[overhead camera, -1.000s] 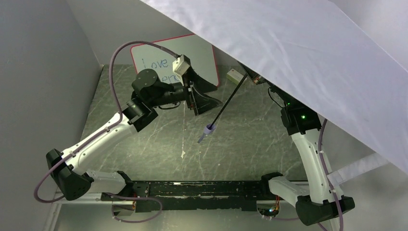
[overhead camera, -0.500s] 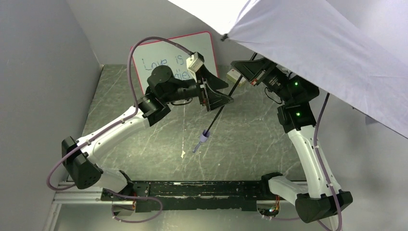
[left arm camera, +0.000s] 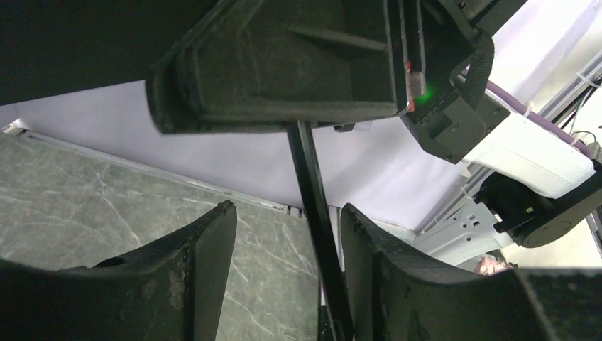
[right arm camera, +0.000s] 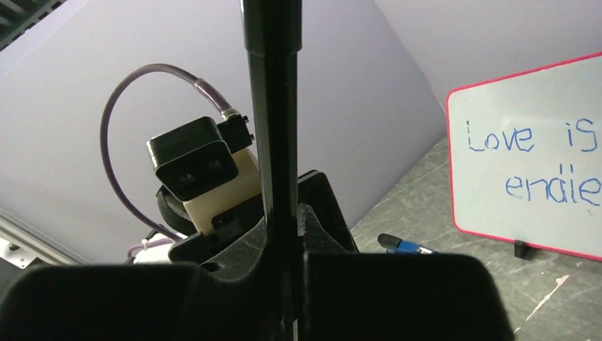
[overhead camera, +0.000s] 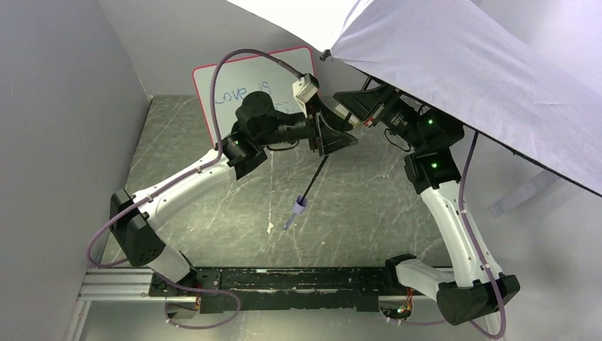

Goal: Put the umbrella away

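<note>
The umbrella's pale lavender canopy (overhead camera: 483, 78) is spread open across the upper right, above the right arm. Its thin black shaft (overhead camera: 316, 177) slants down to the small lavender handle (overhead camera: 299, 208), which hangs over the table. My right gripper (overhead camera: 353, 106) is shut on the upper shaft (right arm camera: 273, 106), its fingers pressed on both sides (right arm camera: 289, 284). My left gripper (overhead camera: 339, 135) sits just below it and straddles the shaft (left arm camera: 312, 192). The left gripper (left arm camera: 287, 209) is open. The shaft lies close to the right finger (left arm camera: 383, 263), with a clear gap to the left finger.
A red-framed whiteboard (overhead camera: 248, 89) with blue writing leans against the back wall behind the left arm. A blue marker (right arm camera: 403, 246) lies on the marbled green tabletop (overhead camera: 177, 142) near the whiteboard (right arm camera: 532, 163). Grey walls (overhead camera: 64, 106) close in the left and back.
The left arm has swung right to the shaft and its jaws have narrowed around it. The canopy has lifted up and right, uncovering the right gripper. The handle barely moved.
</note>
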Controlling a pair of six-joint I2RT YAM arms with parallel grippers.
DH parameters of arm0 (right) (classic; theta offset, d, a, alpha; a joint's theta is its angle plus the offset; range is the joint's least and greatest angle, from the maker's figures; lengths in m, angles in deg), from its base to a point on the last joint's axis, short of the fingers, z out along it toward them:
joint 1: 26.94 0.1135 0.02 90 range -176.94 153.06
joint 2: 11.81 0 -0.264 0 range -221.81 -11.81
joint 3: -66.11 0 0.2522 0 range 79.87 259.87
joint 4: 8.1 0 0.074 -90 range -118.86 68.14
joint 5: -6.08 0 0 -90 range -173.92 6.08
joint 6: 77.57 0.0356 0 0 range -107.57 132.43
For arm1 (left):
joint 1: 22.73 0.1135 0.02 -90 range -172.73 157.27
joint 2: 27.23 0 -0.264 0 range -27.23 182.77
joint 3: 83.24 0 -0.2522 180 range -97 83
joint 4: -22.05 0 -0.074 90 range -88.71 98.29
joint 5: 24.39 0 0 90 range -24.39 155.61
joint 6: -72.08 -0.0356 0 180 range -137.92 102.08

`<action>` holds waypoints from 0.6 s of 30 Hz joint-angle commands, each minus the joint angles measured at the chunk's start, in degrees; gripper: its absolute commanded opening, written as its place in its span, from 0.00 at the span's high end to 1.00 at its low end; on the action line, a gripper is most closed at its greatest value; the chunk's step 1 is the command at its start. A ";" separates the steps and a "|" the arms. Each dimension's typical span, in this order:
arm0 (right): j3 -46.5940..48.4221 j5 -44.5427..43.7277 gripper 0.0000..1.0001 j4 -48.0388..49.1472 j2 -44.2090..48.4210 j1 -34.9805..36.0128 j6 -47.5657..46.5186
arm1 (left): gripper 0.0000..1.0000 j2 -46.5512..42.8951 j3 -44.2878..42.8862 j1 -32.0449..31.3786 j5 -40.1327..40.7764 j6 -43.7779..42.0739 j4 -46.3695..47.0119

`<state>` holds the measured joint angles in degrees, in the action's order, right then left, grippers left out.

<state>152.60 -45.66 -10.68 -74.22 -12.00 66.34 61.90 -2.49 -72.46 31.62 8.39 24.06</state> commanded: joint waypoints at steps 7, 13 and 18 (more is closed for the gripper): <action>1.70 1.88 1.00 2.80 -0.82 2.23 -2.63 | 0.49 0.25 -4.49 -0.36 -1.20 -3.13 -0.09; 1.63 1.82 1.00 2.41 -1.13 2.84 -3.35 | 0.66 -0.37 -4.25 -0.36 -0.81 -3.33 -0.66; 1.54 1.77 1.00 2.15 -1.38 3.40 -3.79 | 0.67 -0.08 -5.00 -0.32 -2.03 -3.60 -1.47</action>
<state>152.60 -44.72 -11.03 -76.21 -9.40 64.24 62.44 -5.16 -72.60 31.29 6.03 22.82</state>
